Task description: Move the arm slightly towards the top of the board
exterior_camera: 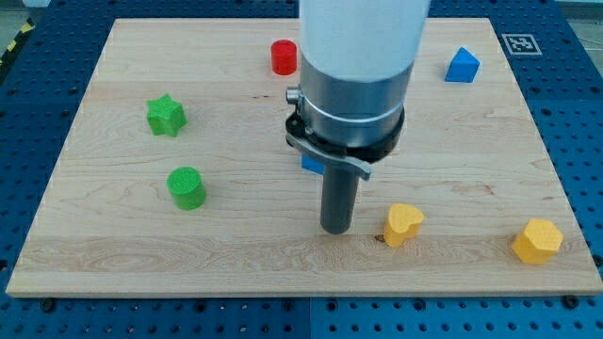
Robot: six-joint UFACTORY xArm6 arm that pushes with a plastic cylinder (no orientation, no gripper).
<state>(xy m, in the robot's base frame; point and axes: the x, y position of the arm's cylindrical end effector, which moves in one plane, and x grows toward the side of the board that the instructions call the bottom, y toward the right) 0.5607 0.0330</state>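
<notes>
My tip (336, 229) rests on the wooden board (141, 235) a little below its middle. A yellow heart-shaped block (402, 224) lies just to the tip's right, apart from it. A blue block (311, 162) is mostly hidden behind the rod, above the tip. A red cylinder (284, 57) stands near the view's top. A blue block with a peaked top (462, 65) is at the top right. A green star (166, 115) and a green cylinder (187, 186) lie at the left. A yellow hexagonal block (537, 240) is at the bottom right.
The arm's white and grey body (358, 66) covers the board's upper middle. A black-and-white marker tag (517, 43) sits off the board's top right corner. A blue perforated table (584, 169) surrounds the board.
</notes>
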